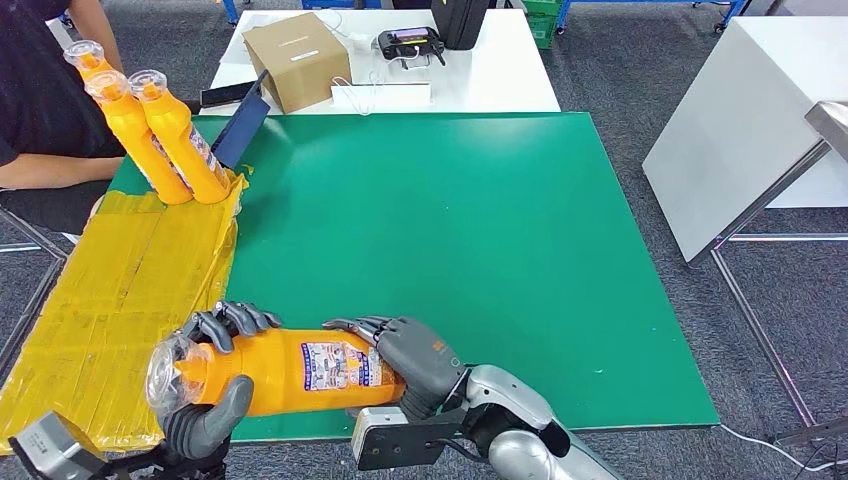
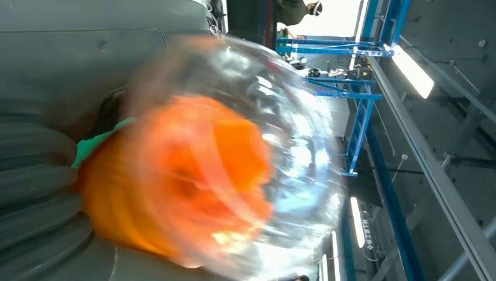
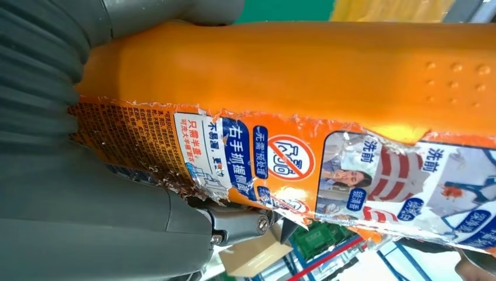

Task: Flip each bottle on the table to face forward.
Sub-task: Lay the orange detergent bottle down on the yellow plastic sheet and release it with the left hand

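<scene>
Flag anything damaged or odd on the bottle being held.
The label on the held orange bottle is torn and ragged along its edge, peeling from the body. The clear cap looks intact.

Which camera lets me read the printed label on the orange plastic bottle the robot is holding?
The right wrist view: the printed label is close and sharp. The head view shows it small on the orange plastic bottle; the left wrist view shows a blurred cap end.

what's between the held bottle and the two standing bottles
In the head view, just taped yellow cardboard lies between the held bottle and the standing bottles.
</scene>
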Available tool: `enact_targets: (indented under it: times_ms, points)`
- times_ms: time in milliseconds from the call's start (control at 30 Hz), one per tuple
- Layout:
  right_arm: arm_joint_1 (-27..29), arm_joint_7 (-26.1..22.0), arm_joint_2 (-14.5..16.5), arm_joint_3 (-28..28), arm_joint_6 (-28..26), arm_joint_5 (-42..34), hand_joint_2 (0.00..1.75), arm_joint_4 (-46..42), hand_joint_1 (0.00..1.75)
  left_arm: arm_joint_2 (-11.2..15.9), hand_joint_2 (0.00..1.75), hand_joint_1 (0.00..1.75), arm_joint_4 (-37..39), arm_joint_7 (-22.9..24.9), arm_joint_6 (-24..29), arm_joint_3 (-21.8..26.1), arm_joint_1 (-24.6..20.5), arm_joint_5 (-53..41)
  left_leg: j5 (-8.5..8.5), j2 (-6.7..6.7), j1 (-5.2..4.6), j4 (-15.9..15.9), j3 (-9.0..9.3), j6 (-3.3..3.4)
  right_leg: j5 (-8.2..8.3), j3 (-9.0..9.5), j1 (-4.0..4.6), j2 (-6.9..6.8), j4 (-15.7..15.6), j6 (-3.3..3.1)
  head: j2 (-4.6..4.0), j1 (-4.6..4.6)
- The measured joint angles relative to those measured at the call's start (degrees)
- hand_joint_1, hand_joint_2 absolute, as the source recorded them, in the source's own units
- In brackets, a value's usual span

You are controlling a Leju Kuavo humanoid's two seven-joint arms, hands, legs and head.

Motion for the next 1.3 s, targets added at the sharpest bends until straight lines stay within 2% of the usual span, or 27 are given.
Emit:
enact_targets:
  times_ms: [600, 633, 733, 767, 933, 1067, 1167, 1300]
  points:
    - [3.3, -1.1, 1.3, -1.2, -1.3, 3.9, 1.75, 0.4, 1.75, 0.1, 1.75, 1.75, 0.0, 0.3, 0.4, 0.0, 0.1, 0.0, 0.0, 0.0, 0.0, 0.0, 0.0, 0.0, 0.0, -0.01, 0.0, 0.0, 0.0, 0.0, 0.0, 0.0]
    - [3.5, -0.8, 1.2, -1.3, -1.5, 4.1, 1.75, 0.3, 1.43, 0.1, 1.75, 1.75, 0.0, 0.3, 0.5, 0.0, 0.1, -0.1, 0.0, 0.0, 0.0, 0.0, 0.0, 0.0, 0.0, -0.01, -0.01, 0.0, 0.0, 0.0, 0.0, 0.01]
    - [3.9, 0.0, 0.4, -1.5, -2.4, 3.8, 1.75, -0.1, 0.12, 0.2, 1.75, 1.75, 0.0, 0.3, 1.0, -0.3, 0.4, -0.3, -0.01, 0.0, -0.01, 0.0, 0.0, 0.0, 0.0, -0.01, -0.01, 0.0, 0.0, 0.0, 0.0, 0.01]
    - [4.2, 0.1, 0.1, -1.7, -2.7, 3.9, 1.75, -0.3, 0.0, 0.2, 1.75, 1.75, 0.0, 0.2, 1.2, -0.4, 0.5, -0.3, -0.01, 0.0, -0.01, 0.0, -0.01, 0.0, 0.0, -0.01, -0.01, 0.0, 0.0, 0.0, 0.0, 0.01]
    - [5.6, 1.4, -1.1, -2.5, -3.7, 5.5, 1.75, -1.2, 0.0, 0.4, 1.75, 1.75, 0.0, -0.3, 2.3, -0.3, 0.7, -1.3, -0.02, 0.0, -0.01, 0.0, -0.02, 0.0, 0.0, -0.02, 0.0, 0.0, 0.0, 0.0, 0.0, 0.0]
    - [5.9, 1.6, -1.7, -3.0, -3.8, 5.8, 0.0, -1.7, 0.0, 0.4, 1.75, 1.75, 0.0, -0.4, 2.4, -0.1, 0.8, -1.6, -0.01, 0.0, -0.01, 0.0, -0.01, 0.0, 0.0, -0.02, 0.0, 0.0, 0.0, 0.0, 0.0, 0.01]
    - [6.1, 1.6, -2.0, -3.1, -4.0, 6.1, 0.0, -2.0, 0.0, 0.4, 1.75, 1.75, 0.0, -1.1, 3.4, -0.1, 0.8, -3.3, -0.01, 0.0, -0.01, 0.0, 0.0, 0.0, 0.0, -0.01, 0.0, 0.0, 0.0, 0.0, 0.0, 0.01]
    - [7.5, 1.1, -2.7, -4.0, -5.5, 8.6, 0.0, -3.9, 0.0, 0.4, 1.75, 1.75, -0.1, -3.2, 7.8, 0.3, 0.8, -10.4, -0.01, -0.01, -0.01, 0.0, -0.01, 0.0, 0.0, -0.01, -0.01, -0.01, 0.0, 0.0, 0.0, 0.01]
